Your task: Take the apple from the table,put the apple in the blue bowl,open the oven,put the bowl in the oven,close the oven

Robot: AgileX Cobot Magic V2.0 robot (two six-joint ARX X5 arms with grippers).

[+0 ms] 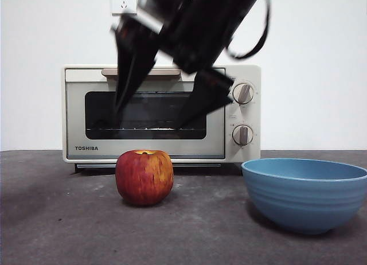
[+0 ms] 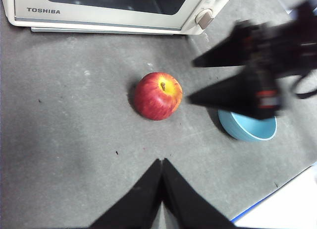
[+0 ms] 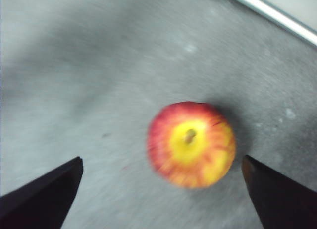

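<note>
Apple (image 1: 144, 176) upright on table (image 1: 57, 219); bowl (image 1: 305, 193) seemingly empty; oven (image 1: 160, 113) shut.

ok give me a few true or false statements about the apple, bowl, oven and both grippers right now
1. The apple sits on the table, outside the blue bowl. True.
2. The oven door is open. False: it is closed.
3. The right gripper hangs open above the apple. True.
4. The left gripper is open. False: its jaws are pressed together.
5. The right gripper grips the bowl. False: it holds nothing; the bowl stands apart beside the apple.
</note>
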